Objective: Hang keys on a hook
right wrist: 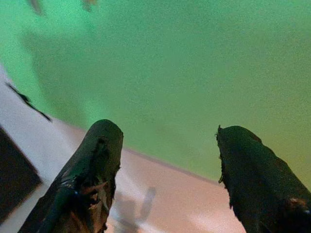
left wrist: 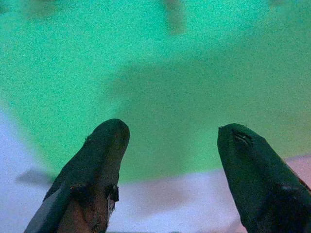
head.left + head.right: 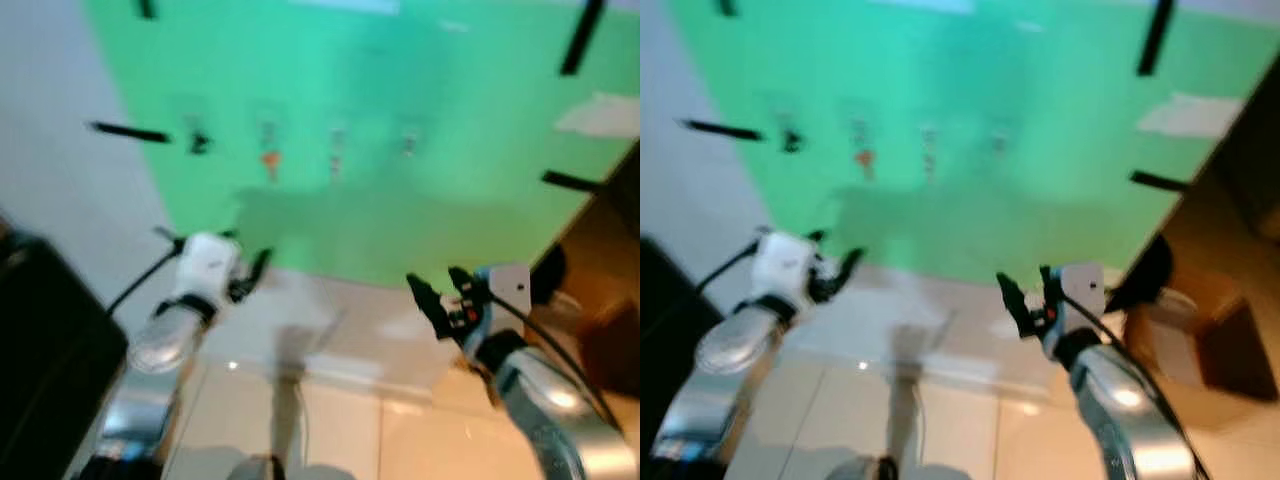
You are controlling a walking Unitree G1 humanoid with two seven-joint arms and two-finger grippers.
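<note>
**Both grippers raised before green wall, nothing held**

Head views blurred; green wall (image 3: 420, 130) ahead, with a row of small hooks (image 3: 336, 150) across it; something orange-brown hanging at the second hook from the left (image 3: 270, 160), possibly keys, too blurred to confirm. Left gripper (image 3: 255, 268) held up below the hooks, well short of the wall; fingers (image 2: 97, 165) spread wide apart in left wrist view, nothing between them. Right gripper (image 3: 440, 290) raised at similar height, to the right; fingers (image 1: 87, 170) likewise wide apart, empty. White baseboard (image 3: 330, 330) under the green; pale tiled floor (image 3: 350, 430) below; dark object (image 3: 50, 350) at far left; brown furniture (image 3: 600, 290) at right.
</note>
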